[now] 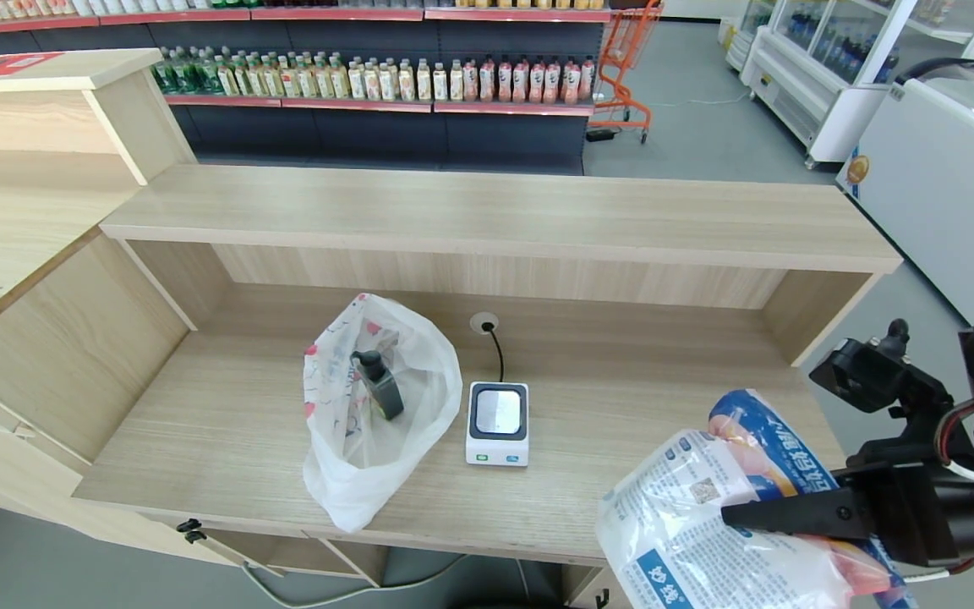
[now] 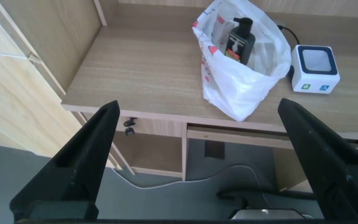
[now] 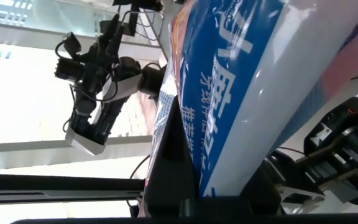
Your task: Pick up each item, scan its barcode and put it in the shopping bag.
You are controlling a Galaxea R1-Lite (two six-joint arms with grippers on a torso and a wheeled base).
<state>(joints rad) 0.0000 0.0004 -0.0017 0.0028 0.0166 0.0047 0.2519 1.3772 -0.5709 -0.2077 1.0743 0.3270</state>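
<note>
Fingers [image 1: 800, 510] of the right gripper [image 1: 736, 518] are clamped across a blue-and-white packet [image 1: 681, 541]; one black finger lies over its upper face and the other is hidden beneath it; the film bulges on both sides of the pinch. The packet hangs in the air by the near right corner of the counter [image 1: 622, 381], well apart from the scanner [image 1: 497, 421] and farther again from the shopping bag [image 1: 352, 486]; in the right wrist view its glossy blue face [image 3: 247, 81] rises close against the camera.

By its look the packet is light, limp and slick; the contents seem soft and loose, so it will probably sag and swing at both ends when turned; a hold across the middle of the body, as now, seems sounder than a sealed edge, which could slip out; too hard a squeeze may crush what is inside. A small square code shows on the upward face; the scanner's window also faces up, so that face probably has to be rolled downward over it.

The left gripper [image 2: 197, 109] has its fingers spread wide with nothing between them; it hovers off the counter's near edge in front of the shopping bag. The bag is thin and floppy, its mouth gaping with a dark pump bottle [image 1: 381, 387] leaning inside; its rim could fold or snag under a wide packet.
</note>
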